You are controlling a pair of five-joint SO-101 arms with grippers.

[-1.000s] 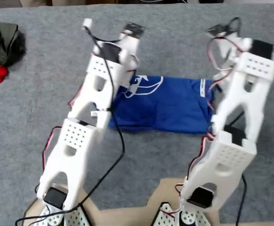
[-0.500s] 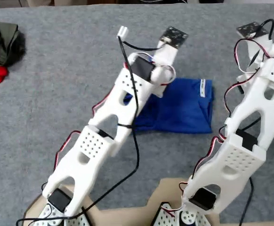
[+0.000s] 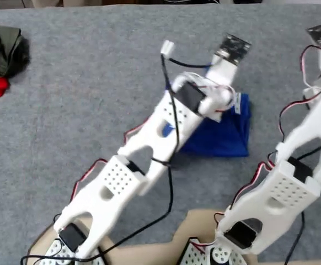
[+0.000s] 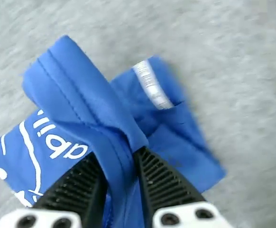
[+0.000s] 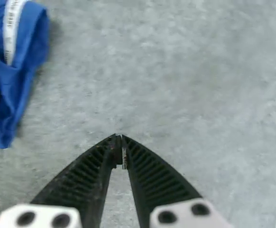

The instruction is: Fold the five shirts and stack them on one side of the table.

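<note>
One edge of the blue shirt (image 4: pixel 57 95) sat pinched in our left gripper (image 4: pixel 120 160); our right gripper (image 5: pixel 118 142) hung beside it, pressed together, empty. We judged the thin pinch might slip, spoiling the fold.

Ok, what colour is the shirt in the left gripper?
The shirt is blue with white print, clearest in the left wrist view.

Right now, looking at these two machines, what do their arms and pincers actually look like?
The left arm and right arm are white plastic shells with perforated panels and black motors. Black cable and red wires run along them. The left end effector and right end effector have black ribbed fingers.
</note>
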